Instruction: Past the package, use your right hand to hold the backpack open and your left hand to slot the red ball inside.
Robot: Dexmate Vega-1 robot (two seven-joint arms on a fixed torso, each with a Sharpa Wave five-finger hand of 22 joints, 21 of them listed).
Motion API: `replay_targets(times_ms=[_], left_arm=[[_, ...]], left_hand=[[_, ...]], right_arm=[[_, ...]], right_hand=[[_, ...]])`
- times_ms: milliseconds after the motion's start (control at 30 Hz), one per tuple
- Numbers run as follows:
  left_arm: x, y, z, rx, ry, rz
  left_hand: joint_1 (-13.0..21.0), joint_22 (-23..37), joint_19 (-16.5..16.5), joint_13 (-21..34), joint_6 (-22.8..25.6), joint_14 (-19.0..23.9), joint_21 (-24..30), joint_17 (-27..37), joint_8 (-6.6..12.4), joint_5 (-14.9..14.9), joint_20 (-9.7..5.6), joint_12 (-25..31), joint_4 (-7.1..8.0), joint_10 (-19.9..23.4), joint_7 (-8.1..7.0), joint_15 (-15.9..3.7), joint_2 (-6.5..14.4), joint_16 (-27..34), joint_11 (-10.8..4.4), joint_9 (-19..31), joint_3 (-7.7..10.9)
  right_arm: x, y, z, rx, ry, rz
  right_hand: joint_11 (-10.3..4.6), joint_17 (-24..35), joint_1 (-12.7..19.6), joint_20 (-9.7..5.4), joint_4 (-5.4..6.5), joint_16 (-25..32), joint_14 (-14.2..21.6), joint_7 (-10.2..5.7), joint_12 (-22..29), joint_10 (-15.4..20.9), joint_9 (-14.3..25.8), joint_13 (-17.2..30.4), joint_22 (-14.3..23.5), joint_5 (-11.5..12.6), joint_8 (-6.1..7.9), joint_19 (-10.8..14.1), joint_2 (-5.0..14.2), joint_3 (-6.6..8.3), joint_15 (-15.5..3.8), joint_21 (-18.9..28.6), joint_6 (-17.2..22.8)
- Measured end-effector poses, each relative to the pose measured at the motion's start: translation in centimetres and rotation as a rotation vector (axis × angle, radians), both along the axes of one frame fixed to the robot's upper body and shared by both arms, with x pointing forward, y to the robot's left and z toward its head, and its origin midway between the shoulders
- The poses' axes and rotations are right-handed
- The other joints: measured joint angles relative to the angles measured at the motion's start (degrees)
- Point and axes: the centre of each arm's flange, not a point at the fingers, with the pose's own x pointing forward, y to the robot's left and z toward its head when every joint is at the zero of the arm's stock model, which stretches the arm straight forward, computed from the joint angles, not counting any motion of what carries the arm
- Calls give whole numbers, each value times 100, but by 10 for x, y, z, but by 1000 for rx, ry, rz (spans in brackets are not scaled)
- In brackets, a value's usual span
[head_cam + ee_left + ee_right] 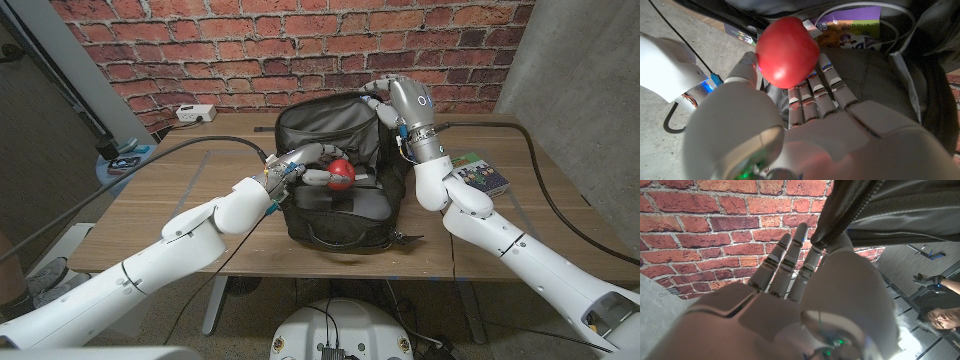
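A black backpack stands open in the middle of the wooden table. My right hand grips the rim at its back right and lifts it; the right wrist view shows that hand pinching the zippered black fabric. My left hand holds the red ball over the bag's open mouth. In the left wrist view the ball sits at the fingertips of the left hand, with dark bag fabric beyond. A colourful package lies right of the bag.
A white power strip lies at the table's back left before the brick wall, and black cables cross the table. A purple and yellow packet shows past the ball. A person is at the right wrist view's edge.
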Motion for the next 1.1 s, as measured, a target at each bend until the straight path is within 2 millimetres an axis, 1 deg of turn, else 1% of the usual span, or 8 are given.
replay_targets(times_ms=[167,267,400,567,633,900,1000,1100], left_arm=[[1,0,0,11,23,-7],[2,0,-1,18,39,-11],[3,1,0,28,55,-15],[4,0,-1,38,77,-23],[5,0,-1,43,86,-26],[5,0,-2,49,106,-35],[4,0,-3,48,113,-43],[3,2,-1,45,117,-52]], left_hand=[[20,0,-183,-194,-384,-474,-78,-148,-244,-107,61,-307,31,-289,12,266,107,-158,154,-99,-128],[-63,0,-244,-275,-610,-727,-78,-233,-382,-176,121,-458,28,-470,-12,379,115,-191,187,-146,-177],[-248,-3,-324,-355,-735,-923,-123,-332,-465,-219,160,-623,30,-685,2,530,-40,-213,245,-192,-223],[-265,2,-439,-472,-899,-1208,-167,-454,-591,-303,254,-829,31,-963,-60,692,-59,-213,358,-251,-286],[-272,2,-499,-526,-929,-1289,-167,-494,-634,-303,271,-884,54,-1003,-71,755,-65,-213,358,-270,-309],[-365,2,-539,-598,-959,-1349,-211,-548,-681,-346,293,-927,48,-1033,-101,816,-31,-213,388,-296,-351],[-437,1,-569,-635,-987,-1370,-211,-573,-681,-347,324,-958,72,-1064,-156,796,38,-213,289,-316,-376],[-549,1,-663,-689,-1010,-1442,-254,-573,-715,-375,294,-1023,163,-1128,-195,723,149,-213,206,-324,-394]], right_arm=[[-1,0,-2,2,2,0],[-1,0,-3,2,3,0],[-2,0,-4,4,4,-1],[-3,-1,-5,4,5,-2],[-3,-1,-6,5,6,-2],[-5,-1,-7,6,8,1],[-5,0,-8,6,8,1],[-6,0,-8,7,9,1]], right_hand=[[0,-6,-11,0,0,0,0,0,-1,0,0,-1,0,-3,0,0,11,0,0,0,0],[0,0,-13,0,0,0,0,-3,-2,0,-1,-2,0,-4,-11,0,13,0,0,0,3],[0,0,-16,0,0,0,0,-14,-22,0,1,-3,0,-21,-22,0,16,0,0,0,14],[0,-16,-19,0,16,0,0,-14,-23,0,4,-5,0,-22,-23,0,19,-16,0,0,14],[0,-16,-19,0,15,0,0,-14,-23,0,4,-6,0,-22,-15,0,19,-16,0,0,14],[0,-16,-19,0,16,0,0,-13,-3,0,4,-5,0,2,-4,0,19,-16,0,0,14],[0,-16,-19,0,16,0,0,-13,0,0,4,-5,0,2,-4,0,19,-16,0,0,13],[0,-16,-18,0,16,0,0,-13,0,0,4,-4,0,2,-4,0,19,-16,0,0,13]])
